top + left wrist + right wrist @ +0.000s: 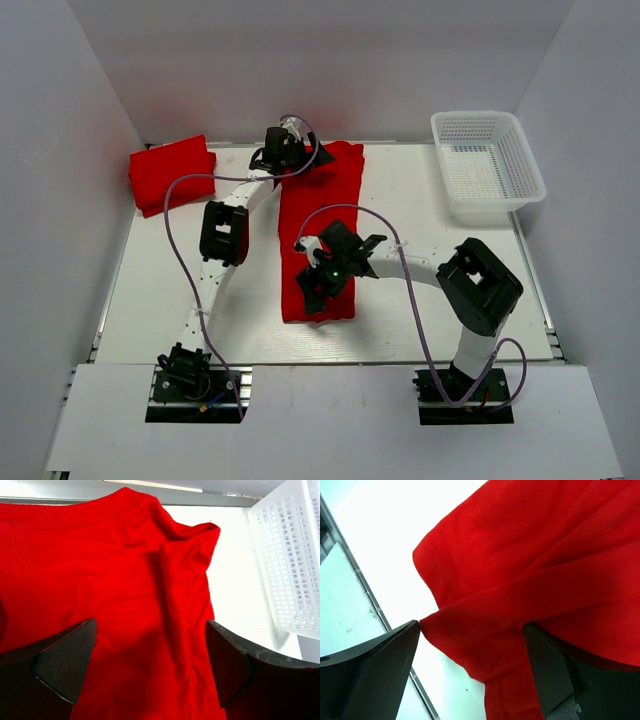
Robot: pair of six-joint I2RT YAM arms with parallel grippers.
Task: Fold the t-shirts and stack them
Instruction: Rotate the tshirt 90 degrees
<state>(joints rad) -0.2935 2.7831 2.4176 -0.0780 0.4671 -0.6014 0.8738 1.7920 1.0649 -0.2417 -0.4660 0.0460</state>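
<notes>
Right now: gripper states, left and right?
Left gripper: open, above the red t-shirt, holding nothing.
Right gripper: open, above the same t-shirt, holding nothing.

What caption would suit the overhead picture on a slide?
Left gripper and right gripper poised over opposite ends of a long red t-shirt; folded t-shirt far left, white basket far right.

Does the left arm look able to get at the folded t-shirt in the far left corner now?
Probably yes. The folded t-shirt lies on that arm's side, close to the left hand, which is open above the long t-shirt. Nothing stands between them.
</notes>
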